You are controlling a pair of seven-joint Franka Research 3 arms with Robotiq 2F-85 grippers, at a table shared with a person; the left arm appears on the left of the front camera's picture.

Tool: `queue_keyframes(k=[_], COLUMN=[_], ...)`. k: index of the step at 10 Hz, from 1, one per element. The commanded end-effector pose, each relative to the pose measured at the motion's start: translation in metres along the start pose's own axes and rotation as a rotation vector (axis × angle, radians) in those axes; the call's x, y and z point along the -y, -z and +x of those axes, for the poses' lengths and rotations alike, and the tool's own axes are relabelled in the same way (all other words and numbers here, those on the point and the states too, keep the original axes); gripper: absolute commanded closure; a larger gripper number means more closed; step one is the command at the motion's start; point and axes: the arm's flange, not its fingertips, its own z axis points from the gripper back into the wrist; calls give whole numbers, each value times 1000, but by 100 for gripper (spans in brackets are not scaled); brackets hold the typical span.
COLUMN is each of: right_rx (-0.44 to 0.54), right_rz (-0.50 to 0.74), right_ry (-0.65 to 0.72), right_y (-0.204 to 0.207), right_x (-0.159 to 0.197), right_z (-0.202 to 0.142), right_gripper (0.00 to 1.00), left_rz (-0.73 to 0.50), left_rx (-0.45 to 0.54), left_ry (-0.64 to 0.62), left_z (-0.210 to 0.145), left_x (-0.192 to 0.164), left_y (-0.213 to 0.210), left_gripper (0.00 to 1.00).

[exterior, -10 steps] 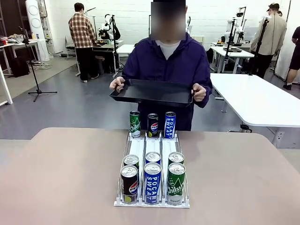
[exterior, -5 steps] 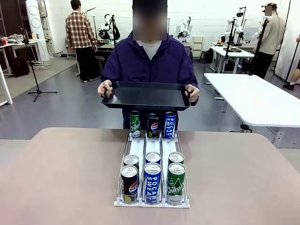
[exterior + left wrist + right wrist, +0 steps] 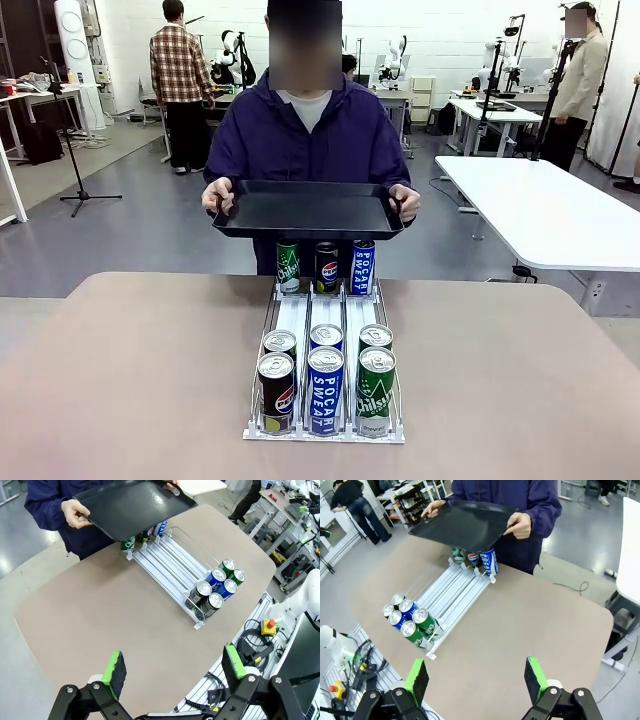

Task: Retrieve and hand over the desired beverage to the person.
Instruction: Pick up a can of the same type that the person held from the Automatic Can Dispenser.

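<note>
white painted wall (image 3: 450, 30) ran across the far end. grey floor (image 3: 150, 225) was glossy, with pale reflections. large white table (image 3: 545, 215) stood at right, black tripod stand (image 3: 73, 150) at left, tall white column unit (image 3: 72, 45) behind it, more white desks (image 3: 497, 112) farther back.

This is looking like a robotics lab: long white rectangular worktables (image 3: 540, 210) are standing across a glossy grey floor (image 3: 150, 230), a thin black tripod stand (image 3: 71, 150) is rising from it at one side, and a person in a plaid shirt (image 3: 178, 65) is standing at a far bench with their back turned. Black cables (image 3: 246, 641) are trailing around a yellow box with a red push button (image 3: 268, 626) beside the rounded tan table (image 3: 125, 630).
</note>
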Motion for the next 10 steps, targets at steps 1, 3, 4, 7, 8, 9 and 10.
queue_keyframes(k=[1,3,4,7,8,9,10], right_rx=[9,9,9,9,9,9,9], right_rz=[26,26,26,26,26,26,26], right_ry=[-7,-7,-7,-7,-7,-7,-7], right_y=[4,4,4,4,4,4,4], right_x=[0,0,0,0,0,0,0], right_z=[-1,-1,-1,-1,-1,-1,-1], right_gripper=[0,0,0,0,0,0,0], left_rz=[-15,-15,-15,-15,-15,-15,-15], left_rx=[5,5,5,5,5,5,5], left_ry=[16,16,16,16,16,16,16], left_z=[1,1,1,1,1,1,1], left_x=[-1,-1,-1,-1,-1,-1,-1], left_y=[-1,-1,-1,-1,-1,-1,-1], left_gripper=[0,0,0,0,0,0,0])
